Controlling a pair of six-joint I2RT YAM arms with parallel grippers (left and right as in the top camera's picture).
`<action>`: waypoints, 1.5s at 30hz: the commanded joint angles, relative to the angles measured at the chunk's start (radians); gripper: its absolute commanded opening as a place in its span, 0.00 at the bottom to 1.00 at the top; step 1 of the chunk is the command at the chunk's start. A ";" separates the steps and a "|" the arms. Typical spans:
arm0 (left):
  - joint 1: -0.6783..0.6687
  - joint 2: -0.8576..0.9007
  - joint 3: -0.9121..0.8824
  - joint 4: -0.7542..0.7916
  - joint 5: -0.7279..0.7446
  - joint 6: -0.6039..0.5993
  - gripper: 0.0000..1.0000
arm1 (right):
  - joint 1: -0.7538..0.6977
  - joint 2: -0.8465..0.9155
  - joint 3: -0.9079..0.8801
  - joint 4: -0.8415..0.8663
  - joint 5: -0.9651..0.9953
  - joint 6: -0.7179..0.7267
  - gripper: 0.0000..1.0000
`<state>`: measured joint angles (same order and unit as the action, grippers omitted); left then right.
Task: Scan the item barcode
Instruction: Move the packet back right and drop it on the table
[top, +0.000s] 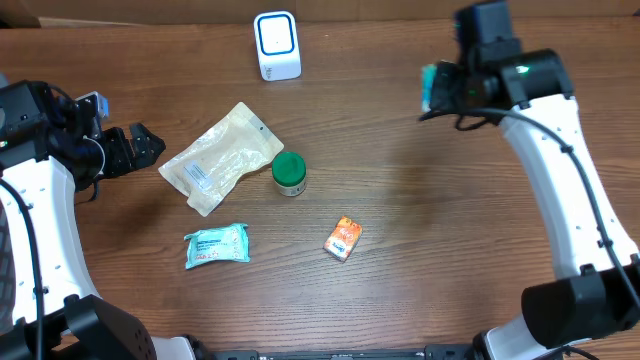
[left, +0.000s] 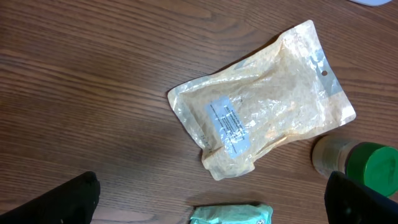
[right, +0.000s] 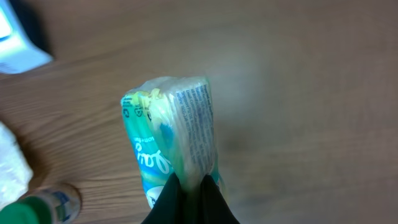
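The left end effector (top: 148, 150) hangs released, idle beside the pouch (top: 222, 157). Right of the white scanner (top: 277, 45), the right end effector (right: 188, 190) grips a teal packet (right: 171, 134) above the bench (top: 430, 240). The presenting step is in hand, and next, I judge, the packet must go down on the table right of the scanner.
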<state>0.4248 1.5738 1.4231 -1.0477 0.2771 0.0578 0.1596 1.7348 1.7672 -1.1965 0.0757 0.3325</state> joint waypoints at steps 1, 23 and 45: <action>-0.006 -0.010 -0.001 0.001 0.007 -0.010 1.00 | -0.098 -0.002 -0.100 0.010 -0.110 0.065 0.04; -0.006 -0.010 -0.001 0.001 0.007 -0.010 1.00 | -0.254 -0.001 -0.573 0.398 -0.251 0.057 0.24; -0.006 -0.010 -0.001 0.001 0.007 -0.010 1.00 | 0.222 0.032 -0.373 0.039 -0.497 -0.082 0.32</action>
<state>0.4248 1.5738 1.4216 -1.0477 0.2771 0.0578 0.2817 1.7447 1.4109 -1.1614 -0.3958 0.2470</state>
